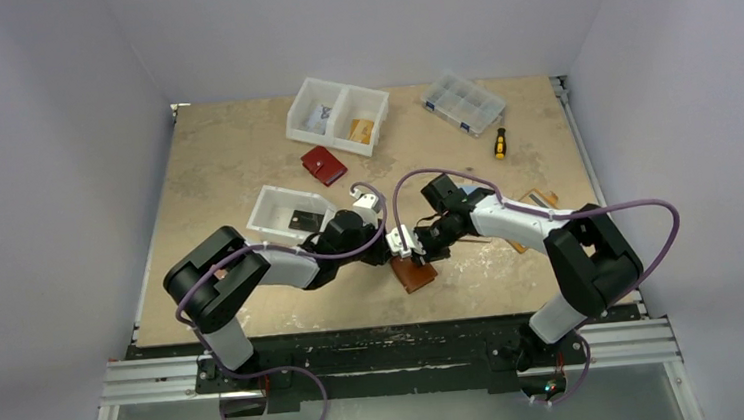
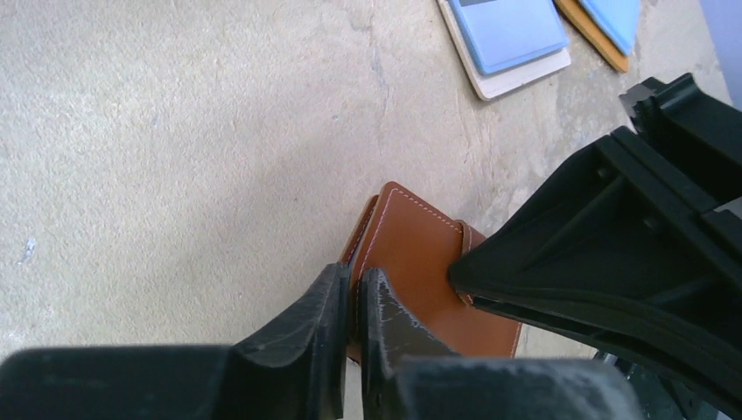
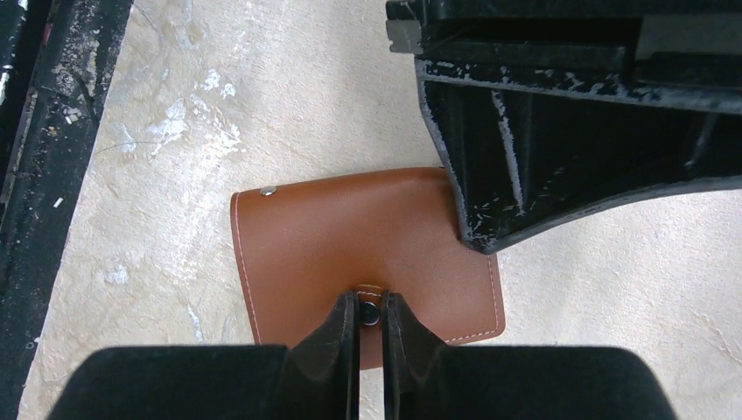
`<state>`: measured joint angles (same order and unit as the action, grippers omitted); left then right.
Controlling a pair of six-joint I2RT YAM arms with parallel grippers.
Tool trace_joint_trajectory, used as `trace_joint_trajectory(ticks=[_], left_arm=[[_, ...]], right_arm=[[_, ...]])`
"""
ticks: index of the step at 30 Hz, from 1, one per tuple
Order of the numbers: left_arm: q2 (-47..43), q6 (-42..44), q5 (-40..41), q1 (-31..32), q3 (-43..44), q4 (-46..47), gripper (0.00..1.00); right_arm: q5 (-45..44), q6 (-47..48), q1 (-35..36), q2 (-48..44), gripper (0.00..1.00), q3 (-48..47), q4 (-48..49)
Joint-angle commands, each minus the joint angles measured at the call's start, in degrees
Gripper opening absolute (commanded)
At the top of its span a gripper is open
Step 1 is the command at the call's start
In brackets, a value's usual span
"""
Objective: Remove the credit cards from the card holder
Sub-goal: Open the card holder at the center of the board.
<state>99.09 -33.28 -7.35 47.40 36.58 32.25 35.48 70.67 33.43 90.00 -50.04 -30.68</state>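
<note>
— Near the front edge of the pale, worn table (image 1: 233, 151), between the two arms, lies the reddish-brown stitched leather folding card holder (image 3: 350, 232), shut and flat. No credit cards show; presumably they are inside.

— What has hold of it?

— The right gripper (image 3: 370, 319) is pinched tight on the small snap tab (image 3: 369, 296). The left gripper (image 2: 354, 302) has its fingers nearly together over the cover's edge. I think it grips that edge, though the wrist view is cramped.

— So what might go wrong?

— If the snap resists, pulling could lift the whole holder instead of opening it. The tab is small and may slip free. A weak left pinch would let the holder skid.
</note>
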Motion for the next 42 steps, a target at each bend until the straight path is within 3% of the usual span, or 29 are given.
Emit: trace_joint_trajectory(ticks=[1, 14, 18, 21, 24, 27, 30, 32, 36, 40, 42], left_arm=[[0.31, 1.05, -1.02, 0.33, 0.29, -1.90, 0.00], [-7.33, 0.32, 4.17, -0.09, -5.55, -3.52, 0.00], [-9.73, 0.50, 5.63, -0.24, -6.41, -5.02, 0.00], [-11.75, 0.35, 6.18, -0.29, -6.09, -7.02, 0.00], [-13.60, -0.96, 5.53, -0.29, -4.40, -9.41, 0.19], [-15.49, -2.70, 5.91, -0.24, -3.07, -11.58, 0.32], [-17.20, -3.64, 7.13, -0.27, -1.70, -15.07, 0.35], [-19.14, -4.46, 8.52, -0.24, -1.49, -16.31, 0.35], [-24.97, -8.30, 9.61, -0.20, -2.58, -16.45, 0.36], [-28.56, -17.65, 9.48, 0.03, -4.51, -16.81, 0.51], [-29.89, -18.71, 10.62, 2.10, -4.73, -17.27, 0.52]], right_arm=[[0.23, -0.53, 0.40, 0.04, 0.04, -0.19, -0.82], [3.57, -0.94, -4.84, -6.76, 0.00, 0.99, -4.19], [-0.15, -2.58, -6.01, -7.14, 0.02, 2.48, -2.92], [-2.94, -4.07, -7.04, -6.11, 0.12, 3.75, -1.93], [-3.60, -5.33, -7.35, -4.51, 0.19, 4.03, -2.82], [-3.86, -9.37, -7.33, -4.49, 0.34, 3.88, -2.11], [-1.44, -15.01, -7.33, -5.00, 0.48, 2.33, -1.35], [0.09, -17.67, -7.47, -4.60, 0.52, 0.44, -2.34], [2.03, -24.22, -8.29, -3.00, 0.51, -2.76, -3.62], [1.59, -30.81, -9.97, -0.95, 0.34, -3.93, -1.75], [2.09, -31.55, -10.05, -0.35, 0.32, -4.24, -1.95]])
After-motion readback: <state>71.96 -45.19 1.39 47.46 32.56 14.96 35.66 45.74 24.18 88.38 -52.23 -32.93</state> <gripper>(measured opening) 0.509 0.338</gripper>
